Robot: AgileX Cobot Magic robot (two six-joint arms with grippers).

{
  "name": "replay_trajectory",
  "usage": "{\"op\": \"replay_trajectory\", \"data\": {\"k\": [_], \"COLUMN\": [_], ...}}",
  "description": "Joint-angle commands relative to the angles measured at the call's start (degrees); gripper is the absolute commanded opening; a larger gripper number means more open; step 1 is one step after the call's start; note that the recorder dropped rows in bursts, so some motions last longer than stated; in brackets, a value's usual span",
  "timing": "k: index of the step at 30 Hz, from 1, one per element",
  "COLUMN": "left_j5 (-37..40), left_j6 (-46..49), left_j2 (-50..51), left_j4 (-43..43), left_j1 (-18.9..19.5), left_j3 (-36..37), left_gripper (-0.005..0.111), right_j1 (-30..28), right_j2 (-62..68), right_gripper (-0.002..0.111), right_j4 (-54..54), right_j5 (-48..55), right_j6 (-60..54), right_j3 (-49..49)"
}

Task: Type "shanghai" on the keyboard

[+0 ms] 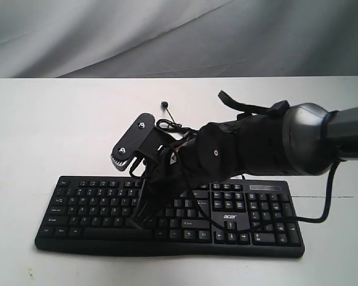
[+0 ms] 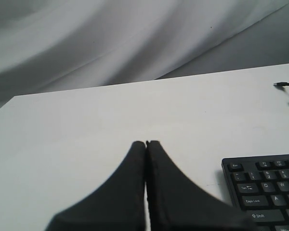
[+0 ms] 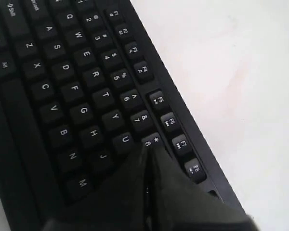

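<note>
The wide black keyboard (image 1: pixel 89 205) lies along the table's near side, its "acer" logo to the right. My right gripper (image 1: pixel 138 224) reaches across from the right and points down onto the letter keys in the middle. In the right wrist view the right gripper (image 3: pixel 147 147) is shut with nothing between its fingers. Its tips sit just beside the U key (image 3: pixel 125 140) and the 8 key (image 3: pixel 151 141), and they hide the key beneath. My left gripper (image 2: pixel 145 143) is shut and empty, over bare table to the left of the keyboard (image 2: pixel 266 185). It does not show in the exterior view.
The keyboard's thin black cable, ending in a USB plug (image 1: pixel 164 105), lies on the white table (image 1: pixel 48 131) behind the keyboard. The plug (image 2: pixel 279 84) also shows in the left wrist view. A grey cloth backdrop (image 1: pixel 167 36) hangs behind the table.
</note>
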Motion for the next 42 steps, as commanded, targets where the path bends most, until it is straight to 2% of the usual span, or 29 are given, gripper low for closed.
{"op": "replay_trajectory", "data": {"k": [1, 16, 42], "left_j5": [-0.57, -0.57, -0.57], "left_j6": [-0.25, -0.25, -0.25], "left_j2": [-0.25, -0.25, -0.25], "left_j4": [-0.10, -0.10, -0.10], "left_j1": [-0.42, -0.42, -0.42], "left_j3": [0.26, 0.26, 0.26], "left_gripper": [0.000, 0.000, 0.000], "right_j1": [0.61, 1.20, 1.20], "right_j2": [2.22, 3.65, 7.23], "right_gripper": [0.000, 0.000, 0.000], "right_j4": [0.24, 0.24, 0.24], "right_j5": [-1.41, -5.78, -5.43], "right_j6": [-0.63, -0.97, -0.85], "right_j3": [0.40, 0.40, 0.40]}}
